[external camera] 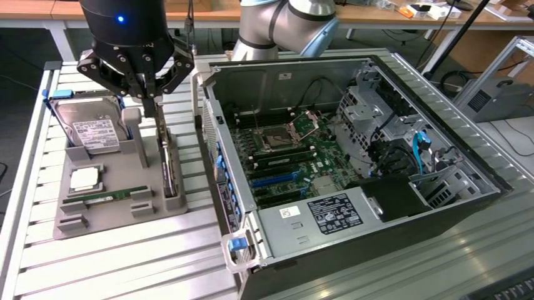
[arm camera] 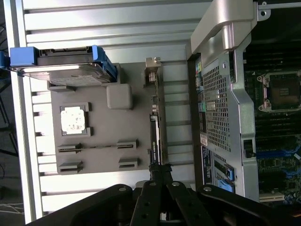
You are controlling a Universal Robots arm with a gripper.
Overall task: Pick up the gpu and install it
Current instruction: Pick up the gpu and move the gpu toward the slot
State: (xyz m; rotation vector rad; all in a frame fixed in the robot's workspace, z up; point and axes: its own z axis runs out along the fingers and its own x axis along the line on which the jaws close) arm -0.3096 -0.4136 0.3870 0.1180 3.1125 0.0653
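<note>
Pick-up stage, nothing lifted so far. Hovering over the tray [external camera: 117,209] with the gripper [external camera: 152,111] clenched shut and empty, apparently clear of the gpu [external camera: 170,169] below. Parked on its thin edge in the long slot on the tray's side nearest the case [external camera: 351,215], silver bracket toward the tray's hard-drive end.

From the wrist, a dark sliver of gpu [arm camera: 154,134] running straight out from the closed gripper [arm camera: 160,173] across the tray [arm camera: 101,127], so roughly lined up with the card's length.

Elsewhere on the tray: hard drive [external camera: 94,128] in a blue-handled cradle at one end, a square chip [external camera: 86,179] mid-tray, a memory stick [external camera: 109,197] standing on its long edge toward the opposite end. Beside the tray on the slatted surface [external camera: 125,265], the case lying open, board and blue slots [external camera: 276,181] exposed, no card fitted there.

Judged needs of the grasp: jaws parted just enough to straddle the card's top edge, centred along its length and kept off the bracket, then a straight descent. Any skew likely to knock the card against the slot walls or tip it in the tray. Install step not yet begun.
</note>
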